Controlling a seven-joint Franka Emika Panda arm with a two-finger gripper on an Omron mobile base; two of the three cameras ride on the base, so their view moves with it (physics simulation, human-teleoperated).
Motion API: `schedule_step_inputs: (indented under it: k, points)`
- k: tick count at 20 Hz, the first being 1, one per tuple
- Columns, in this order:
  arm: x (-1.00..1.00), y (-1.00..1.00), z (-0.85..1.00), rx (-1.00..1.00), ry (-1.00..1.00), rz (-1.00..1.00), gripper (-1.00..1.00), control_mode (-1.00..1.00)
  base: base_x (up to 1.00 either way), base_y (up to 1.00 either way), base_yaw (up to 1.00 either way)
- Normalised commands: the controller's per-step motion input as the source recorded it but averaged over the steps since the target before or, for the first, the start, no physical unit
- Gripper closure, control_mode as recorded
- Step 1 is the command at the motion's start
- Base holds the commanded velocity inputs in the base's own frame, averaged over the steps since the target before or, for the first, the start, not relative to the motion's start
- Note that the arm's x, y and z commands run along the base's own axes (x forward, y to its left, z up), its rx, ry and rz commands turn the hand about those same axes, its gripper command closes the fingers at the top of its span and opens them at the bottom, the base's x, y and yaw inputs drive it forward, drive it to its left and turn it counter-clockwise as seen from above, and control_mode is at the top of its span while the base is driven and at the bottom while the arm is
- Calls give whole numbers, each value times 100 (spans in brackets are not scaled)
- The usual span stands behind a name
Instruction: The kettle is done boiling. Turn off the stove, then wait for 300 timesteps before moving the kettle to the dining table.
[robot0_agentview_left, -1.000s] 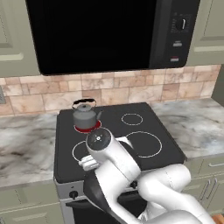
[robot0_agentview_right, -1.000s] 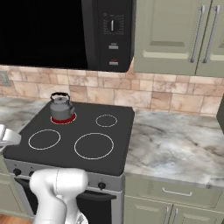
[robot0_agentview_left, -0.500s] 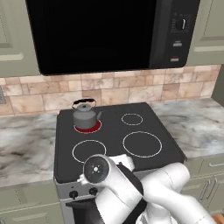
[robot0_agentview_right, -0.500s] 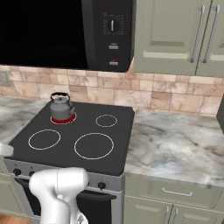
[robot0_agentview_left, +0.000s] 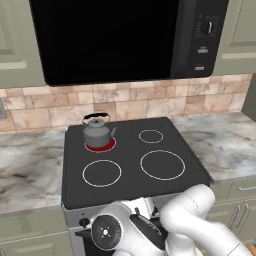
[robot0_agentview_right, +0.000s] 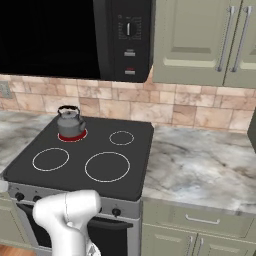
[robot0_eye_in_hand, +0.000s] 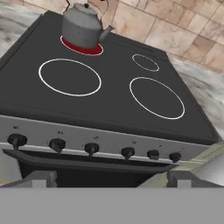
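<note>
We have the kettle (robot0_agentview_left: 97, 131) sitting on the rear left burner of the stove (robot0_agentview_left: 150, 185), and that burner (robot0_eye_in_hand: 83, 47) glows red under it, so we judge the heat is still on and the first step, turning the stove off, is not yet done. Our gripper (robot0_eye_in_hand: 111, 179) hangs low in front of the stove's silver panel, its fingers (robot0_eye_in_hand: 41, 178) spread as wide as they go and holding nothing. From the hand view, the row of black knobs (robot0_eye_in_hand: 92, 148) lies just above and ahead of the fingertips, running left to right across the panel, so its long axis is crosswise to our line of approach. The kettle is well beyond that row, up and to the left over the black glass, far from the fingers and not what we want yet. What the coming move turns on, in our judgement, is which knob in the row governs the rear left burner; we cannot tell that from the markings, which are too small to read. The leftmost knob (robot0_eye_in_hand: 17, 140) lies off to the left of the gap between our fingers, while the middle ones sit nearly straight ahead, so reaching a left-hand knob would call for a sideways shift before we close in.
</note>
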Motion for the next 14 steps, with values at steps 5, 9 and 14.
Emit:
schedule_step_inputs:
  k: [5,9,14]
  points:
    - [-2,0,-30,-4,-15,5,-100,-100,0,0,0]
    - [0,0,-33,-2,-15,7,-100,-100,0,0,0]
    - [0,0,-34,-1,-15,7,-100,-100,0,0,0]
